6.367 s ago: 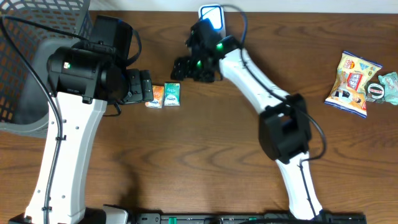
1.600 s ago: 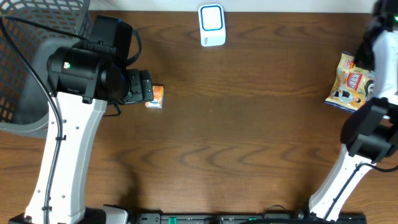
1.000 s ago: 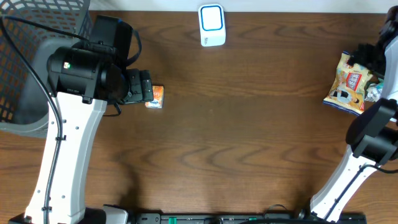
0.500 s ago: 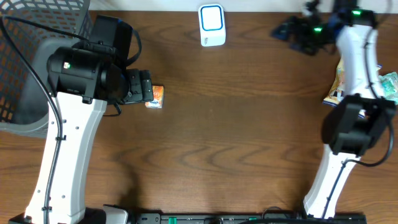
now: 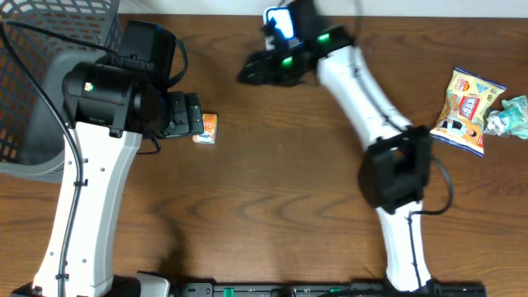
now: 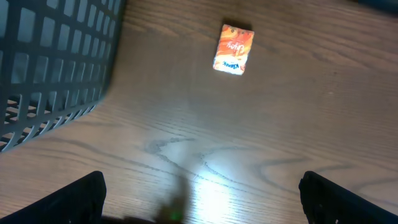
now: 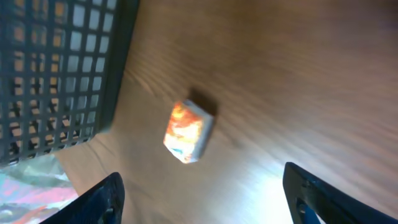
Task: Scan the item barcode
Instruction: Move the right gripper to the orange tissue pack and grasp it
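A small orange packet (image 5: 207,128) lies on the brown table just right of my left gripper (image 5: 193,115). In the left wrist view the packet (image 6: 234,48) sits ahead of the open, empty left gripper (image 6: 202,202). The white scanner (image 5: 279,25) with a blue-lit face stands at the table's far edge, partly covered by my right arm. My right gripper (image 5: 252,70) hovers left of the scanner, blurred. In the right wrist view the orange packet (image 7: 188,132) lies ahead of the open right gripper (image 7: 214,196), with nothing between its fingers.
A dark mesh basket (image 5: 49,49) fills the far left corner; its wall shows in both wrist views (image 6: 50,62) (image 7: 56,68). At the right edge lie a yellow snack bag (image 5: 466,103) and a teal packet (image 5: 511,115).
My right arm has swung from the table's right edge leftward along the far side to beside the scanner. The left arm and the orange packet have not moved.
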Available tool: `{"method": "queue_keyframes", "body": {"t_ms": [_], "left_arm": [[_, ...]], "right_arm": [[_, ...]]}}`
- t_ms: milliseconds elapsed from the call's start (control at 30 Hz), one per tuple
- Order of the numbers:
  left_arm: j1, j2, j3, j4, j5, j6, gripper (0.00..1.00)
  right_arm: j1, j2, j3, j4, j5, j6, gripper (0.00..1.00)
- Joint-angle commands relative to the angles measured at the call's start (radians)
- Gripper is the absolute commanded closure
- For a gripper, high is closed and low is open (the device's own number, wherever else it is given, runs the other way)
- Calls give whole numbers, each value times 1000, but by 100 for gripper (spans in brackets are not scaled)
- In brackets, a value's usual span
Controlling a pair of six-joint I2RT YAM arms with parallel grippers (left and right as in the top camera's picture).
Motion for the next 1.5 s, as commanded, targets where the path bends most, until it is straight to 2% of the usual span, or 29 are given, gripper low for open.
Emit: {"method": "queue_keyframes", "body": {"t_ms": [0,200,467,733,933,1033,1167,1467], "left_arm": [[0,0,-3,-5,-5,-5,2],[0,0,-3,-5,-5,-5,2],[0,0,-3,-5,-5,-5,2],[0,0,-3,-5,-5,-5,2],[0,0,-3,-5,-5,-5,2],[0,0,-3,-5,-5,-5,2],[0,0,-3,-5,-5,-5,2],[0,0,-3,-5,-5,-5,2]], "right_arm": [[70,66,-6,34,90,201,25],[164,132,-6,103,92,266,28],[210,162,-19,117,151,397,35],[253,162,-81,160,238,432,38],[266,162,-145,232,246,446,50],[265,162,-166,234,247,446,74],[255,162,-174,213,245,414,99],[191,60,-171,-12,256,238,99]]}}
